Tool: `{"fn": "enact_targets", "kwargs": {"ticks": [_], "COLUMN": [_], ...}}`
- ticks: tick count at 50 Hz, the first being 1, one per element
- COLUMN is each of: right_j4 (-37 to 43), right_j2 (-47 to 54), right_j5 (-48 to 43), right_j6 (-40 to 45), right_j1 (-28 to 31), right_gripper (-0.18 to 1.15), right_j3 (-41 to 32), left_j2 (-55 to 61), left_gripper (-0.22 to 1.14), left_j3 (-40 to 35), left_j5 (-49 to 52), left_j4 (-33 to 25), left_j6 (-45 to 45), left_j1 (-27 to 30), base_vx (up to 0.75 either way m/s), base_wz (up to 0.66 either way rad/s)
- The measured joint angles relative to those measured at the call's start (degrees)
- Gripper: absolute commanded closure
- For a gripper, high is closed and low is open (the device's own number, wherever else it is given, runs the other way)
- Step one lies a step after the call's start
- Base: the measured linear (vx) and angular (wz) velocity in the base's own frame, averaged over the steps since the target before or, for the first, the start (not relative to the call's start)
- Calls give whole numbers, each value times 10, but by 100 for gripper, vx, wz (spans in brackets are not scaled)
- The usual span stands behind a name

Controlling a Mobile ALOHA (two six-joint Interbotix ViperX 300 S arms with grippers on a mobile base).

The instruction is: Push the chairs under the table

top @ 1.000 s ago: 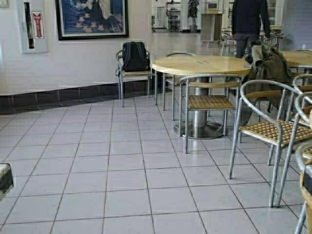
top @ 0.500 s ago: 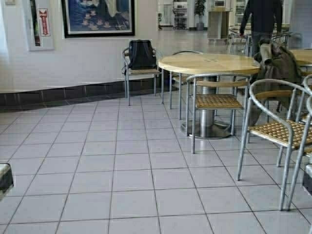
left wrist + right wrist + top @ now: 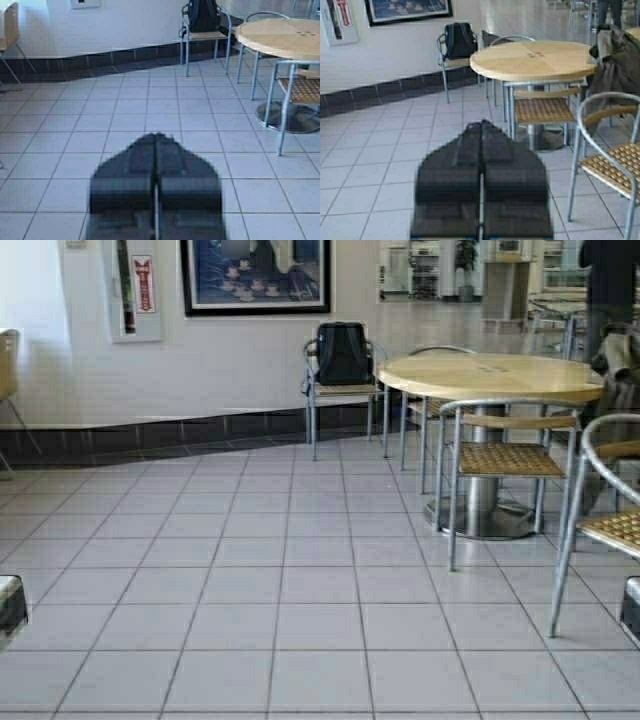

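One tan plywood chair [image 3: 8,365] shows at the far left edge by the white wall, cut off by the frame; the left wrist view has it too, the chair [image 3: 10,27] on thin legs. The table is in view. My left gripper [image 3: 156,135] is shut and holds nothing, hanging over bare floor tiles. My right gripper [image 3: 481,122] is shut and empty as well, over tiles short of the round table. In the high view only a dark corner of each shows, the left gripper [image 3: 10,605] low left and the right gripper [image 3: 630,608] low right.
A round wooden table [image 3: 490,375] on a metal pedestal stands right, ringed by metal wicker-seat chairs [image 3: 500,455]. A black backpack [image 3: 343,352] sits on a chair by the wall. A person [image 3: 610,285] stands at the far right. Open tiled floor [image 3: 250,580] lies ahead.
The robot has turned left: the whole scene has slid right in the high view. The tan chair has come into view at the left edge. Both grippers stay shut.
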Motion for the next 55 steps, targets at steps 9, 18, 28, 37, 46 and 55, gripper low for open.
{"fn": "enact_targets", "kwargs": {"ticks": [9,18,28,37,46,55], "right_j4": [0,1,1,1,2,2], "right_j2": [-4,-10,-11,-11,0,6], "right_j5": [0,1,2,2,2,2], "right_j6": [0,2,2,2,3,3], "right_j1": [1,0,0,0,1,0], "right_gripper": [92,92,93,92,92,92], "right_j3": [4,5,5,6,9,8], "left_j2": [-2,-4,-3,-1,-6,-25], "left_gripper": [89,89,89,89,89,89], "left_j3": [10,11,12,15,23,31], "left_j5": [-2,-11,-19,-20,-20,-20], "left_j4": [0,2,3,3,3,3], "left_j6": [5,5,6,3,0,1], "left_j1": [0,-1,-1,0,0,-1], "base_vx": [34,34,33,36,37,35], "base_wz": [19,22,14,12,15,29]}}
